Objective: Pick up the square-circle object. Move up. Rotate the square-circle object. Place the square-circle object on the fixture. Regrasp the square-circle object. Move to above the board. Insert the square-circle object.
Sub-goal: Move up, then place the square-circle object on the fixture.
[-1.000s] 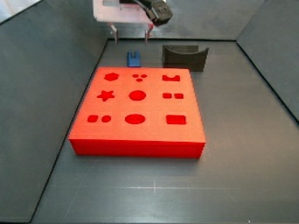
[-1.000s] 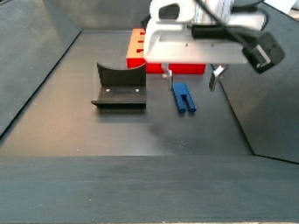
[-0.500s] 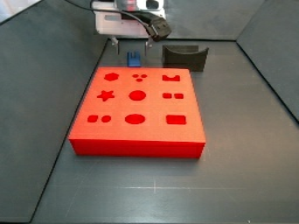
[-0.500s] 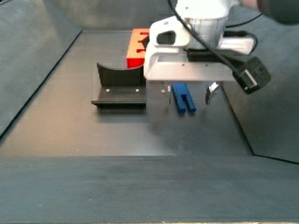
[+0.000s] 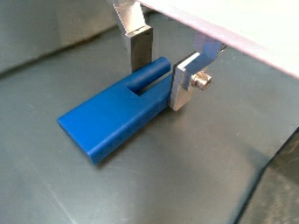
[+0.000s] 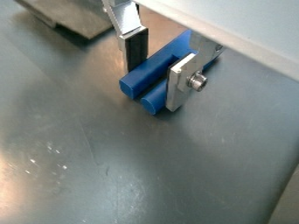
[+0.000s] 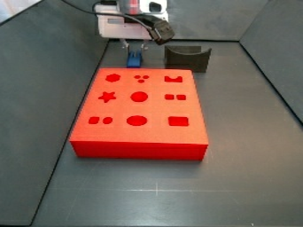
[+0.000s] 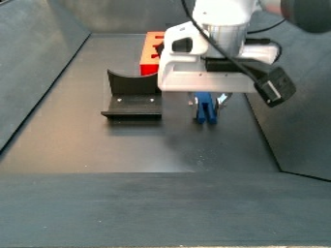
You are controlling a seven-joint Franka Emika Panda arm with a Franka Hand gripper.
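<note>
The gripper (image 6: 155, 68) is down at the floor with its two silver fingers (image 5: 139, 45) closed, one on either side of the square-circle object (image 5: 119, 118); both wrist views show the jaws astride one end of the blue block, touching it on both sides, so it looks clamped. The block lies flat on the dark floor, its long axis running across the line between the fingers, so the squeeze catches its narrow width. It sits just beyond the board (image 7: 136, 111), with the fixture (image 8: 131, 97) close beside it.
</note>
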